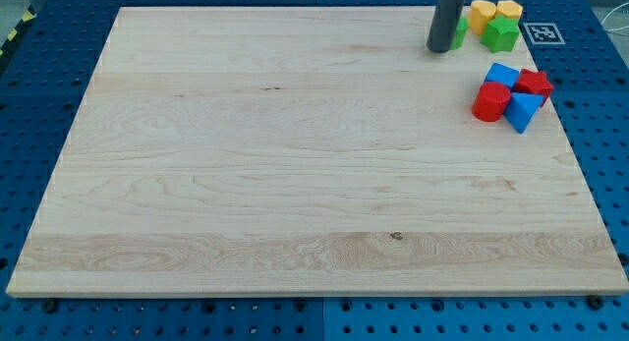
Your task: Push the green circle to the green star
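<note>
My tip rests on the board near the view's top right. The green circle sits right behind it on the tip's right side and is mostly hidden by the rod; only a green sliver shows. The green star lies a short way to the right of the circle, with a small gap between them. The tip appears to touch the circle's left side.
Two yellow blocks sit just above the green star at the board's top edge. Below them is a cluster: a blue block, a red block, a red cylinder and a blue block. A marker tag lies off the board.
</note>
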Available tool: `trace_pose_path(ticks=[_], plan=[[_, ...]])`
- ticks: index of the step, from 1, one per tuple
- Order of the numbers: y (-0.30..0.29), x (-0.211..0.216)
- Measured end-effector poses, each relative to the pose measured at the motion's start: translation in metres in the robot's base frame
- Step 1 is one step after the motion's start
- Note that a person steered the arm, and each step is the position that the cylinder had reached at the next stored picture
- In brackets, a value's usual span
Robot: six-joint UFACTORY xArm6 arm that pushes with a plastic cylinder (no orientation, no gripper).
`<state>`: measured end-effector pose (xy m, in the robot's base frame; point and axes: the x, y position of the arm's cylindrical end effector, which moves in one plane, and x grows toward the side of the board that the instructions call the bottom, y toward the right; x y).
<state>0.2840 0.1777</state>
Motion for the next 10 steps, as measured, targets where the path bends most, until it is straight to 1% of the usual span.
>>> trace_pose_path(ticks=[1, 2, 3, 4, 5, 6, 7, 9, 10], plan=[[0.022, 0.000], [0.029, 0.000], [-0.006, 0.001], [-0.060, 0.001], [-0.099, -0.017], [-0.101, -0.054], [-0.080, -0.064], [-0.008, -0.062], [0.016, -0.057]])
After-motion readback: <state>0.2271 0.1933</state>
